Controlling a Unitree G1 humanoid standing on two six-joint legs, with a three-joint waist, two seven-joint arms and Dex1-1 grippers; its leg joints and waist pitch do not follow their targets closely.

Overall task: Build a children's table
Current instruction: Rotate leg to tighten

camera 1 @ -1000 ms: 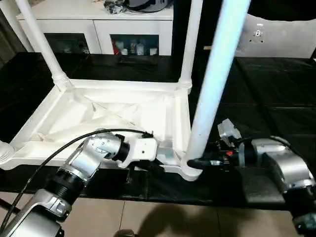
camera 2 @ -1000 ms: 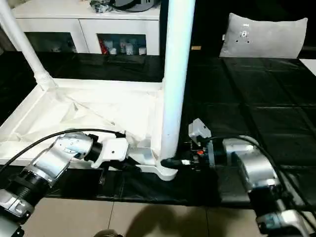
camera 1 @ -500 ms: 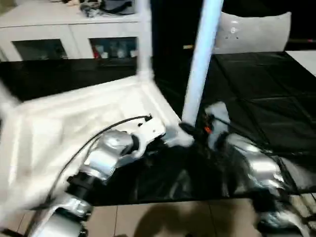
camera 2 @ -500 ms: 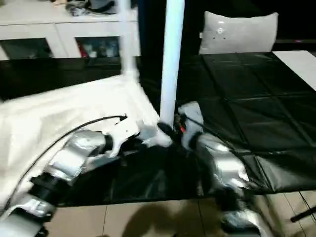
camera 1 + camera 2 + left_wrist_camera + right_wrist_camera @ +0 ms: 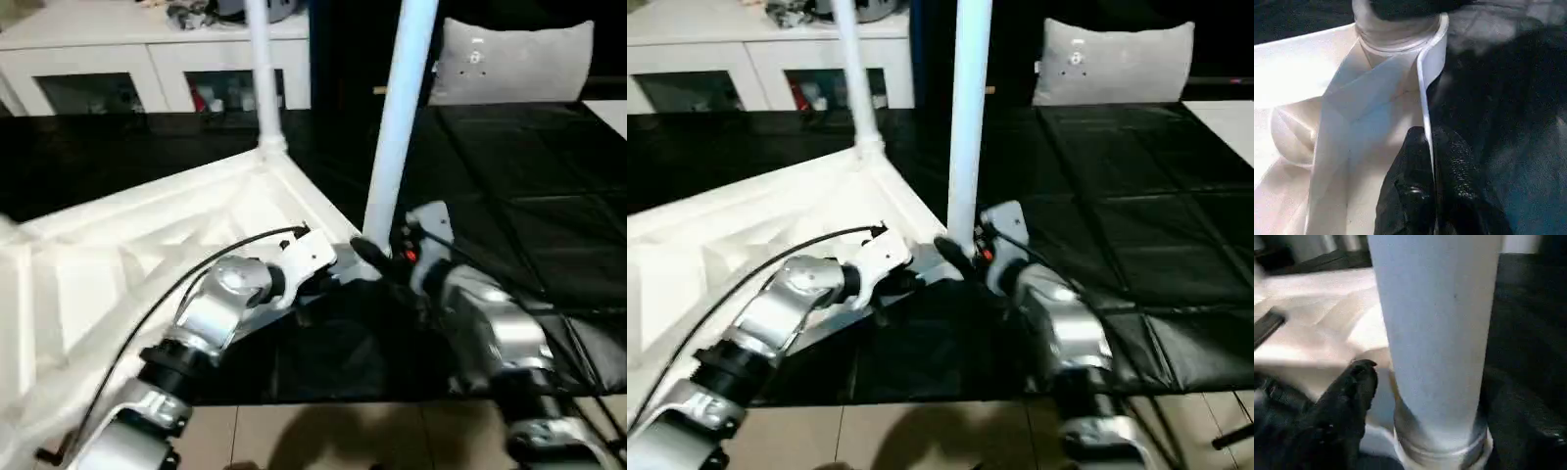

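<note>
The children's table lies upside down on the black cover, its ribbed top turned at an angle. One white leg stands in the far corner socket. Another leg stands in the near corner socket. My left gripper is shut on the top's thin rim, just beside that near socket. My right gripper is at the base of the near leg. It is open, and one black finger stands slightly off the leg's side.
A white cabinet with glass doors stands behind the work surface. A grey cushion leans at the back right. The black cover stretches to the right. The work surface's front edge and the tiled floor lie just below my forearms.
The table top has swung round on the cover, so its edges now run slantwise and the far leg sits further left. My right gripper's fingers have widened off the near leg. The left grip is unchanged.
</note>
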